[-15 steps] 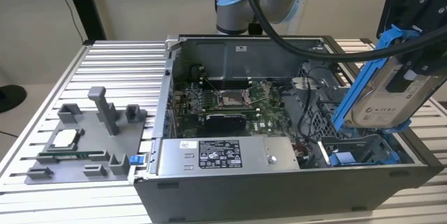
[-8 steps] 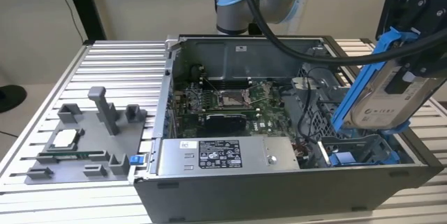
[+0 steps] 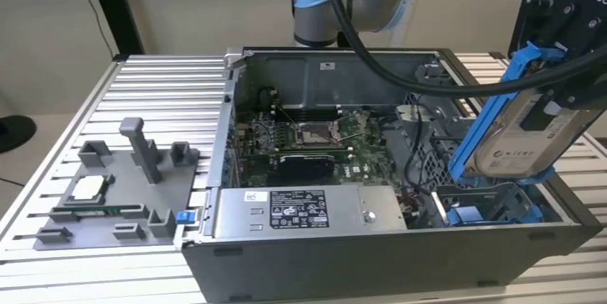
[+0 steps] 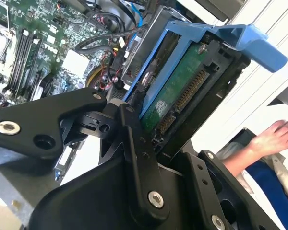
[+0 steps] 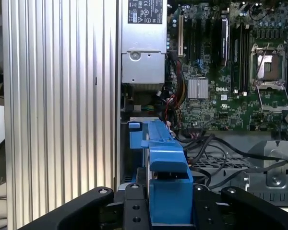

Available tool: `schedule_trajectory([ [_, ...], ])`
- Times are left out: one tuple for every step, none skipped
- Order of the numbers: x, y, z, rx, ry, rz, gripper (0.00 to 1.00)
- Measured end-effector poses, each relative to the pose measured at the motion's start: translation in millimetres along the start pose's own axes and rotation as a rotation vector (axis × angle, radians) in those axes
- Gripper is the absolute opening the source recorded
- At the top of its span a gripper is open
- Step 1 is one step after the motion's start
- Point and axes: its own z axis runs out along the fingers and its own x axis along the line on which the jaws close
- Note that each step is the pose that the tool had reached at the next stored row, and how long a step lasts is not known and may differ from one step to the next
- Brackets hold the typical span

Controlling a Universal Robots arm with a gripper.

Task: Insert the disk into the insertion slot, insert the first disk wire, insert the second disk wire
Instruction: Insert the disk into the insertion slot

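- Exterior view: at the exterior view's right, the end effector (image 3: 558, 94) pinches the disk (image 3: 517, 140). The disk hangs tilted above the insertion slot (image 3: 474, 215) of the open computer case (image 3: 379, 261), which stands on the counter (image 3: 161, 98).
- Second wrist view: the disk's green circuit board (image 4: 182, 91) is seen, and a person's hand (image 4: 273, 136) lies beyond it.
- First wrist view: the blue carrier (image 5: 165, 187) sits between the fingers (image 5: 77, 211), with black cables (image 5: 216, 153) close beside it.

I count one disk (image 3: 519, 130), held in my two fingers (image 5: 134, 211); one blue carrier frame (image 3: 474, 133) clipped round it; one insertion slot (image 3: 485, 208); one open computer case (image 3: 379, 265); one power-supply box (image 3: 303, 212); one motherboard (image 5: 216, 96); one processor socket (image 5: 269, 67); one small silver heatsink (image 5: 198, 88); one grey parts fixture (image 3: 104, 197); one table (image 3: 161, 84); one person's hand (image 4: 273, 136); black cables (image 5: 216, 148) too tangled to number.
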Motion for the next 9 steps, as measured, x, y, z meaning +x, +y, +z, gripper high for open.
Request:
schedule_trajectory([
  [0.0,0.0,0.1,0.0,-0.0001,0.0,0.0],
  [0.0,0.0,0.1,0.0,-0.0001,0.0,0.0],
  [0.0,0.0,0.2,0.0,-0.0001,0.0,0.0],
  [0.0,0.0,0.4,0.0,-0.0003,0.0,0.0],
  [0.0,0.0,0.6,0.0,-0.0003,0.0,0.0],
  [0.0,0.0,0.9,0.0,-0.0003,0.0,0.0],
  [0.0,0.0,1.2,0.0,-0.0001,0.0,0.0],
  [0.0,-0.1,1.5,0.0,-0.0001,0.0,0.0],
  [0.0,-0.1,2.0,0.0,-0.0001,0.0,0.0],
])
